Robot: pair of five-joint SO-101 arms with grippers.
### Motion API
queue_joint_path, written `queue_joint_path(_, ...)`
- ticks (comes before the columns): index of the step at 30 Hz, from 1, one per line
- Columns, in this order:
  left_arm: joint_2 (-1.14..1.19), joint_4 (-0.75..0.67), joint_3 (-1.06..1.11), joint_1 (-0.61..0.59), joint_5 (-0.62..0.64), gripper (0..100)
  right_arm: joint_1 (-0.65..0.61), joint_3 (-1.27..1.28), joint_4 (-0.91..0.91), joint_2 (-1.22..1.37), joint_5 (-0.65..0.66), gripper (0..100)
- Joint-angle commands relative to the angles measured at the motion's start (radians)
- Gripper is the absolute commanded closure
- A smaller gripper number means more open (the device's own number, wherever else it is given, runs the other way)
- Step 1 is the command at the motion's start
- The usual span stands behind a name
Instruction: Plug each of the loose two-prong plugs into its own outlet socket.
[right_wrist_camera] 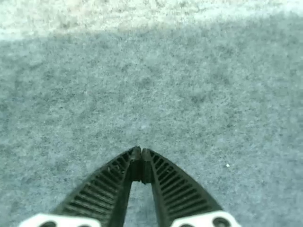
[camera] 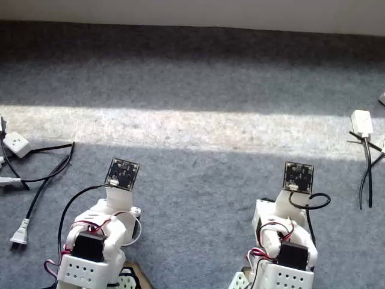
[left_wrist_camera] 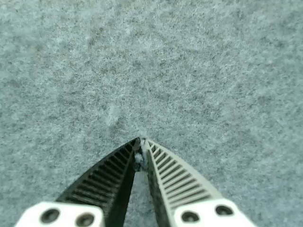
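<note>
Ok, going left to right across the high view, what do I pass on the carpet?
White two-prong plug → one arm → the other arm → white block on black cords near the right edge.

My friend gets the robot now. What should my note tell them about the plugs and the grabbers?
Left gripper: jaws shut, empty, over grey carpet.
Right gripper: jaws shut, empty, same carpet.
Loose white plug lies at the high view's left edge, apart from a white socket block farther back.
White piece at the right edge: plug or socket, cannot tell.
Done: no plug seen in a socket yet.
Left: fetch each loose plug, push it into its socket.
</note>
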Motion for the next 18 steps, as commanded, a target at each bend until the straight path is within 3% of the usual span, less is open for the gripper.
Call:
queue_joint_path(1,-0.004,0.002,0.021,-0.001,-0.006,97,0.035,0.134,-0.091,-0.005,0.009,98.0)
queue_joint_path(5,-0.004,0.002,0.021,-0.001,-0.006,97,0.208,0.134,-0.288,-0.005,0.055,94.1)
queue_joint_path(7,-0.004,0.002,0.021,-0.001,-0.006,97,0.300,0.128,-0.372,-0.005,0.123,85.1)
queue_joint_path(10,-0.004,0.002,0.021,-0.001,-0.006,97,0.390,0.031,-0.403,0.004,0.060,74.1)
queue_joint_path(18,-0.004,0.002,0.021,-0.001,-0.006,97,0.550,-0.325,-0.404,0.012,0.051,73.5)
